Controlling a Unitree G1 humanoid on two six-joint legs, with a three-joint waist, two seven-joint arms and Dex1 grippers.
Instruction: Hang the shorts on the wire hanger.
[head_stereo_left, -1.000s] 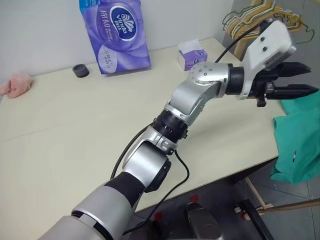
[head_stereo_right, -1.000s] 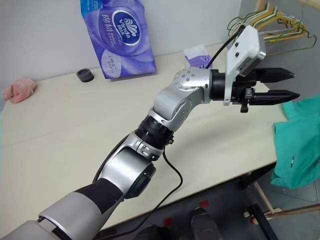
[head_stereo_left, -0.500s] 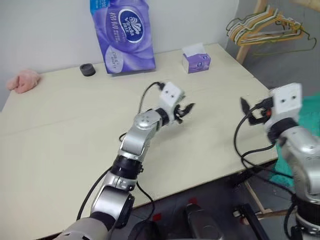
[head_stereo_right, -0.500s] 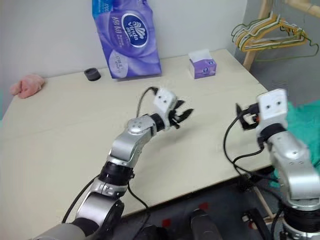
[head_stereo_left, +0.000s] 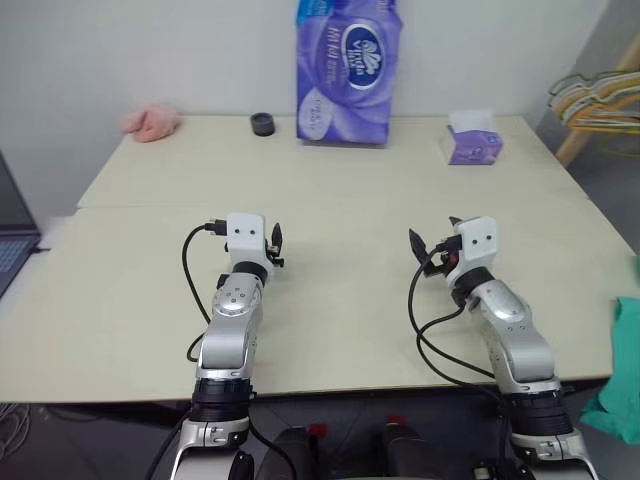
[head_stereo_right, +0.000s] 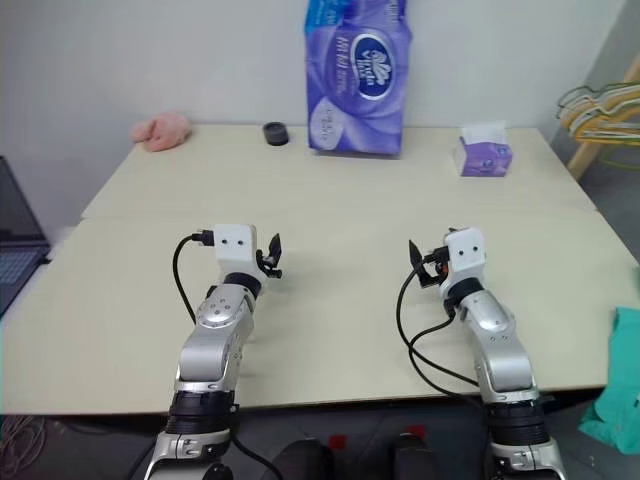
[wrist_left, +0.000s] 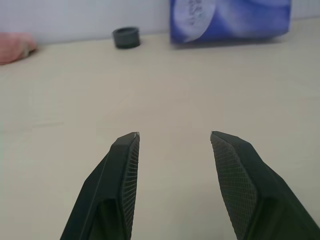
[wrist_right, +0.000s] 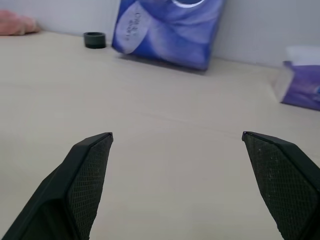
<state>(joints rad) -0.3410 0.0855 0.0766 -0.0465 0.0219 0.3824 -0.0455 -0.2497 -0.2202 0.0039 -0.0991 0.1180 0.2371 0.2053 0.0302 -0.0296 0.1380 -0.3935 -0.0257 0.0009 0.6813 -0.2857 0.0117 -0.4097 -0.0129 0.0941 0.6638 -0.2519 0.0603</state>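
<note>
A corner of the teal shorts (head_stereo_left: 622, 378) shows at the far right, below and beyond the table's right edge. Wire hangers are in view at the far right. My left gripper (wrist_left: 174, 135) hovers low over the table's (head_stereo_left: 340, 190) near left part, pointing level toward the back wall; it is open, with nothing between its fingers. My right gripper (wrist_right: 177, 134) is held the same way over the near right part, jaws spread wide and empty. In the eye views the left gripper (head_stereo_left: 274, 245) and right gripper (head_stereo_left: 430, 240) sit side by side, well apart from the shorts.
A tall purple tissue pack (head_stereo_left: 345, 70) stands at the back, with a black ring (head_stereo_left: 263, 122) and a pink cloth (head_stereo_left: 150, 120) to its left. A small tissue box (head_stereo_left: 472, 140) sits at back right. Yellow and green hangers (head_stereo_left: 600, 95) bunch on a wooden rack at far right.
The view has swung to the left. Both arms have come down from the right side and now point level and forward over the table. Neither gripper's opening has changed.
</note>
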